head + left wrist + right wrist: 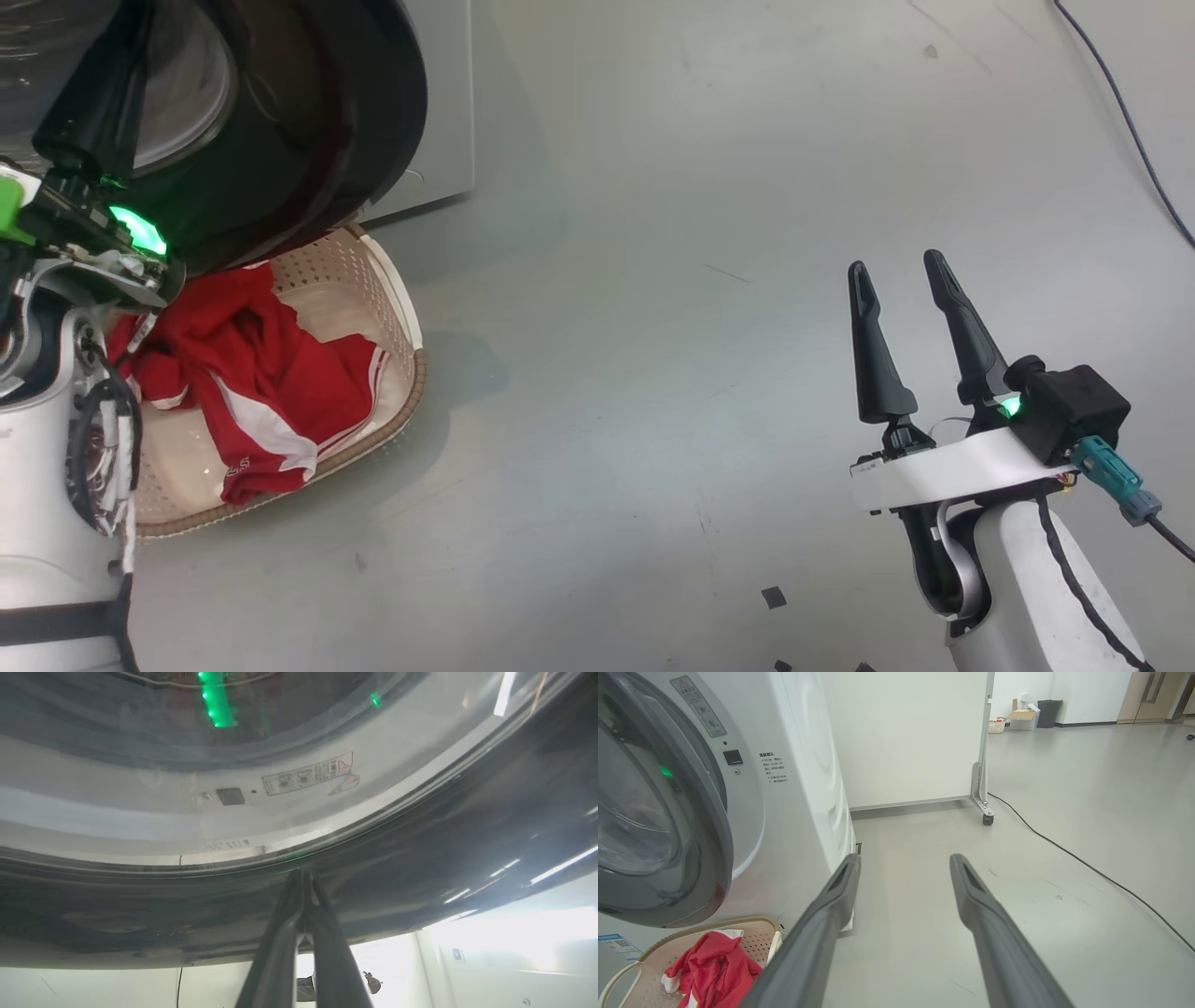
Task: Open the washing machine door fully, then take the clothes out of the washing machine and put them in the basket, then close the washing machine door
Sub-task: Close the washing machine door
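Note:
The glossy black washing machine door (308, 121) hangs over the far end of the basket (406, 317). It stands slightly off the front of the white washing machine (803, 788). My left gripper (302, 875) is shut with nothing in it, its tips against the door's black ring (420, 868), just below the glass. Red clothes (252, 373) with white stripes lie heaped in the cream basket, and they appear again as red clothes (714, 970) in the right wrist view. My right gripper (896, 266) is open and empty above bare floor, well right of the basket.
A dark cable (1130, 121) runs across the grey floor at the far right. A white partition on a castor (983, 788) stands behind the machine. A bin and boxes (1036, 714) sit by the far wall. Open floor lies between the basket and my right arm.

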